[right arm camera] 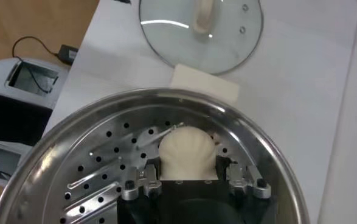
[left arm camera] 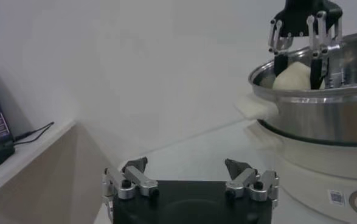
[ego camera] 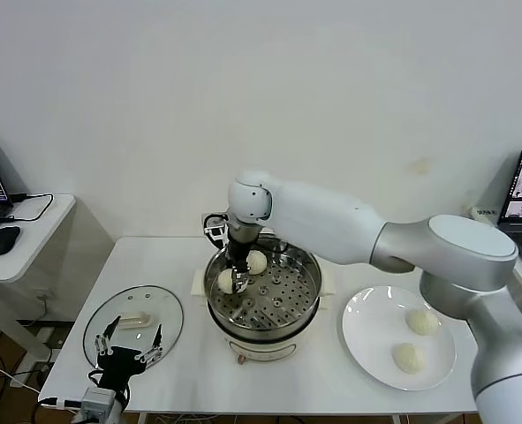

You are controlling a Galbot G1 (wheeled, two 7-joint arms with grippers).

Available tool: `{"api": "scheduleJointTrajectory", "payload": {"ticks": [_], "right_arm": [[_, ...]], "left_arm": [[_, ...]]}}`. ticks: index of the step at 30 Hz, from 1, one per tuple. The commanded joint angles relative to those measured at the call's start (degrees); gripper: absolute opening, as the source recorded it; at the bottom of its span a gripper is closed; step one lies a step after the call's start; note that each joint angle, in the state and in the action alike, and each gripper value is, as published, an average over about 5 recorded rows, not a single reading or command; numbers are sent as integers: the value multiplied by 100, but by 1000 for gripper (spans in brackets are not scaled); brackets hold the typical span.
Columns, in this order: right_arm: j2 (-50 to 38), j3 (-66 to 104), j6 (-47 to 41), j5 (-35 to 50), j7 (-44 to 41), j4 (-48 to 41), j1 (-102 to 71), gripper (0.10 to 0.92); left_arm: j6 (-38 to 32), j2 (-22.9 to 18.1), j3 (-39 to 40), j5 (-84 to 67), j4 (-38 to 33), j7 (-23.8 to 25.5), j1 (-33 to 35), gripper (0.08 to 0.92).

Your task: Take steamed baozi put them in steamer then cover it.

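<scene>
I have the right gripper (ego camera: 237, 281) down inside the steamer (ego camera: 305, 305), its fingers closed around a baozi (right arm camera: 186, 152) at the left side of the perforated tray; from the right wrist view the bun sits squarely between the two pads, low over the holes, though I cannot tell whether it is touching the tray yet. A second bun (ego camera: 257, 261) already rests on the tray just beyond it, toward the far rim. Two more (ego camera: 422, 321) wait on the white plate (ego camera: 366, 349) to the right of the pot, near one another but apart. I judge these buns light, soft and easily dented, with a smooth skin that may cling to the pads, so I want a gentle squeeze across the widest part of the body, never a hard pinch at the top. The cover (ego camera: 168, 311) lies flat on the table to the left of the steamer, handle up; glass is heavier, rigid and breakable, and the oblong handle is the only sensible place to take it. My left gripper (ego camera: 130, 353) hangs at the near edge of that lid, fingers spread wide and holding nothing.
</scene>
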Motion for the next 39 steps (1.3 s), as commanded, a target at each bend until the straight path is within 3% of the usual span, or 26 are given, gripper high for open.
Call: {"api": "scheduleJointTrajectory", "payload": {"ticks": [1, 4, 12, 15, 26, 34, 39], "right_arm": [[66, -38, -12, -38, 40, -30, -101, 552], [53, -33, -21, -35, 93, -5, -109, 577], [-266, 173, -83, 47, 151, 284, -25, 784], [-629, 330, -131, 125, 126, 670, 94, 817], [-3383, 922, 72, 252, -255, 2928, 577, 823], [-5328, 1233, 610, -189, -514, 3615, 173, 823], [-5879, 1329, 1121, -760, -672, 3769, -292, 823]], "left_arm": [[-2, -11, 24, 2, 15, -4, -7, 823], [-2, -11, 33, 3, 16, -3, -8, 823], [-2, -12, 30, 2, 59, -2, -30, 823], [-1, -11, 49, 0, 71, -1, -43, 823], [32, 65, 181, 6, 136, 31, -94, 823], [27, 82, 193, -3, 130, 27, -45, 823], [31, 61, 204, -5, 74, 27, -20, 823]]}}
